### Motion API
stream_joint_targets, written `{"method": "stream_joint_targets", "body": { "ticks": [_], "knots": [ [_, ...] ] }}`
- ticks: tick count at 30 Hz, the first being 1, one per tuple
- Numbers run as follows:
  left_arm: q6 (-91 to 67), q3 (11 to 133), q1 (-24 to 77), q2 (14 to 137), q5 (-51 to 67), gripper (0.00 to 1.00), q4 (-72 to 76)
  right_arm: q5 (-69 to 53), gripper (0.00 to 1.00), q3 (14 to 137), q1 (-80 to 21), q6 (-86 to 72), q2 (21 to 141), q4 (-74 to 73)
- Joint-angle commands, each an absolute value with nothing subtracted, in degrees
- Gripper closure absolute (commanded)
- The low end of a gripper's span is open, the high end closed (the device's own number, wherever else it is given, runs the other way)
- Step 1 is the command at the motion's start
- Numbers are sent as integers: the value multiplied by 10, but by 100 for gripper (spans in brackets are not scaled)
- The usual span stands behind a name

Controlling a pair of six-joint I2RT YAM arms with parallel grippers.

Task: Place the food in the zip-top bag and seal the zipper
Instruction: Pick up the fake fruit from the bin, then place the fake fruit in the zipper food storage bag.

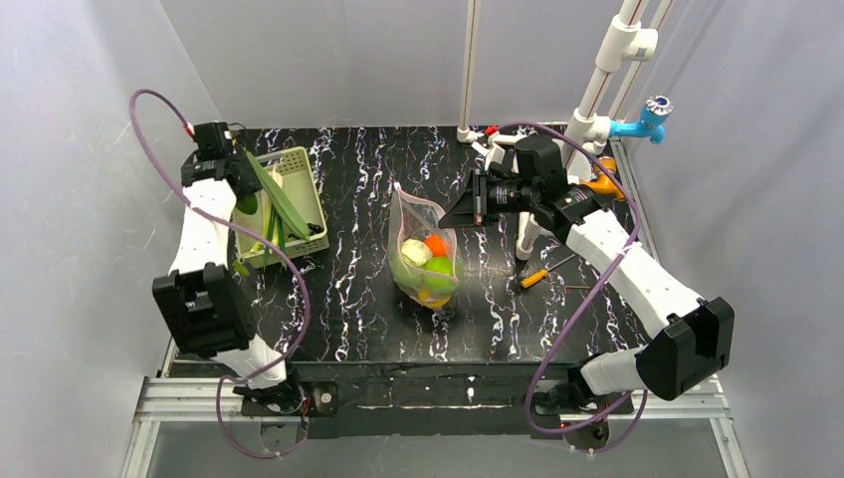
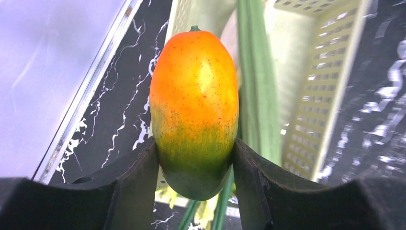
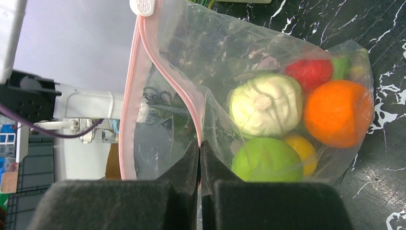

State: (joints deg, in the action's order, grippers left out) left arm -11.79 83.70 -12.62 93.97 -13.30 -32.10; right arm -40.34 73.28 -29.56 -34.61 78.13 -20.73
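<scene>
My left gripper (image 1: 246, 199) (image 2: 195, 148) is shut on an orange-to-green oval toy fruit (image 2: 194, 96) and holds it above the left side of the pale green basket (image 1: 302, 171). The clear zip-top bag (image 1: 425, 254) stands in mid-table with its mouth held up. My right gripper (image 1: 463, 209) (image 3: 199, 146) is shut on the bag's pink zipper strip (image 3: 131, 96). Inside the bag lie a whitish round piece (image 3: 265, 105), an orange one (image 3: 337, 112), a light green one (image 3: 265, 160), a red one (image 3: 309, 74) and a yellow one (image 3: 301, 151).
A long green toy vegetable leaf stands beside the held fruit, with yellow-green pieces below it. An orange-handled screwdriver (image 1: 534, 278) lies right of the bag. A white pipe frame (image 1: 597, 90) with a blue fitting (image 1: 647, 119) stands at the back right.
</scene>
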Motion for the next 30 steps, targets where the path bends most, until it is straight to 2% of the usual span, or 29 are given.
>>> {"method": "stream_joint_targets", "body": {
  "ticks": [1, 6, 9, 12, 16, 20, 26, 30],
  "knots": [
    [-154, 830, -125, 833, -49, 94, -335, -403, 99, 738, -286, -363, 765, -196],
    [-250, 791, -123, 738, 160, 94, -289, -386, 99, 748, -289, -364, 755, -216],
    [-321, 736, -114, 676, 317, 94, -179, -373, 99, 754, -294, -363, 746, -235],
    [-382, 696, -63, 619, 438, 93, -48, -358, 99, 751, -299, -364, 739, -241],
    [-405, 669, 76, 564, 469, 92, 80, -337, 99, 749, -313, -369, 734, -246],
    [-366, 628, 190, 533, 463, 86, 176, -312, 99, 750, -327, -379, 735, -243],
    [-105, 622, 305, 553, 484, 84, 106, -285, 99, 781, -352, -387, 747, -266],
    [28, 576, 331, 562, 493, 84, 100, -296, 99, 792, -357, -405, 751, -269]
  ]
}}
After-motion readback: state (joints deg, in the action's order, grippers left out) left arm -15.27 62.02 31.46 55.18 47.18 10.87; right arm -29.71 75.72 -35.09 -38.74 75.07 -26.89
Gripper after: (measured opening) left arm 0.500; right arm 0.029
